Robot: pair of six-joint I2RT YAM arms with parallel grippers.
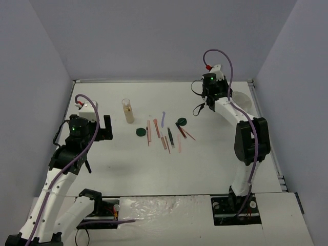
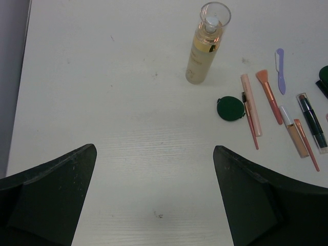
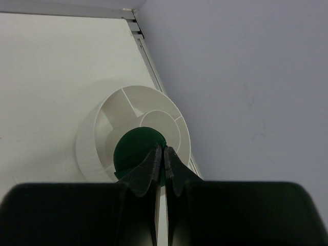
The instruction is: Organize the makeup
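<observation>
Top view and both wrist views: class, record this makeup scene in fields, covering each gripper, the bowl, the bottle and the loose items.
left gripper: open, over bare table, holding nothing
right gripper: shut, tips at a green disc over the bowl; cannot tell if it grips the disc
bowl: white, round, divided, by the right wall
bottle: upright, left of the sticks
loose on table: two more green discs, a row of sticks, one lilac stick
</observation>
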